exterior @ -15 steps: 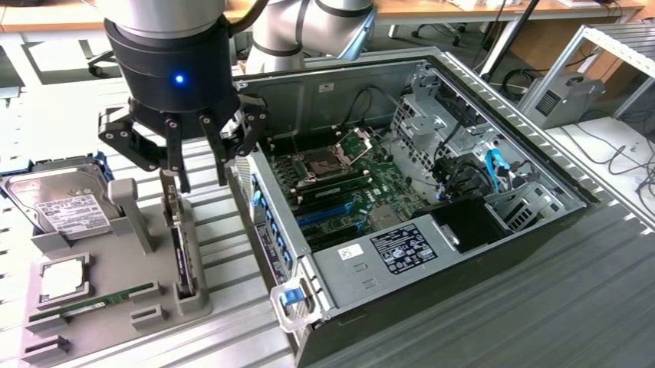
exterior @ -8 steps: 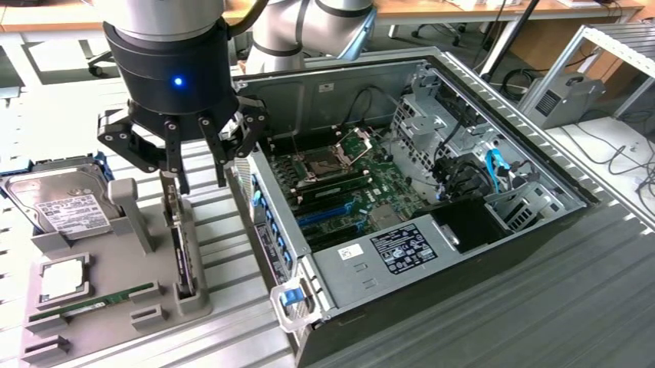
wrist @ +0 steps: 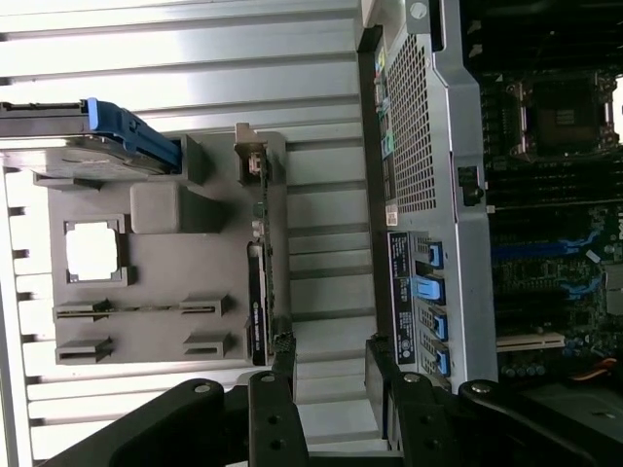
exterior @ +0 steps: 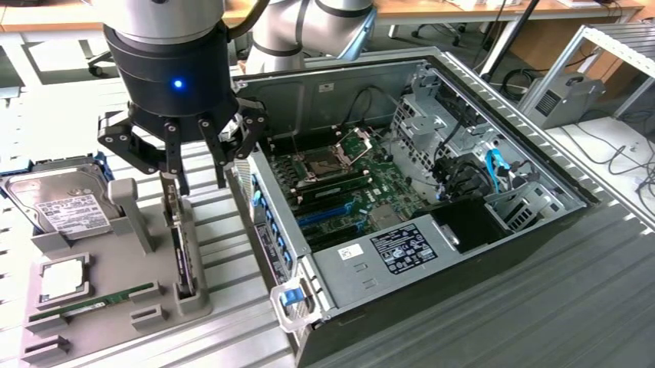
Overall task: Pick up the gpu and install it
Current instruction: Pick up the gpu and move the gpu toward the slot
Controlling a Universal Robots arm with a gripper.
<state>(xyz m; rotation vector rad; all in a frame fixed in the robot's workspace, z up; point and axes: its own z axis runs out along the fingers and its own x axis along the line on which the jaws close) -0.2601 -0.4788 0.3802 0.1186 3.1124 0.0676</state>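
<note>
Hovering entry: gripper (exterior: 202, 182), upper left of the exterior view, fingers (exterior: 180, 178) part open and holding nothing, tips poised just above the grey fixture tray (exterior: 118, 264). Task item: gpu (exterior: 182, 253), a thin dark card standing on edge in a slotted holder along the tray's side nearest the open computer case (exterior: 409, 322), lower left of the exterior view; not yet gripped and, by appearance, not yet touched. Wrist view, same item: gpu (wrist: 259, 292) as a narrow strip running the length of its holder, with the gripper (wrist: 331, 379) near one end of it. One finger sits close to the card's end, while the open gap seems to lie beside the card, toward the case, rather than astride it. Other tray stock, well apart from the fingers: hard drive (exterior: 64, 205) with white label, square processor chip (exterior: 61, 280), long green RAM stick (exterior: 92, 305). Handling note, as judgement: the approach likely wants the gap centred over the card's upper edge at mid-length, fingers parallel to its flat faces, and a straight vertical descent. A grip on the faces rather than an end should keep the card from tilting or binding in its slot.
</note>
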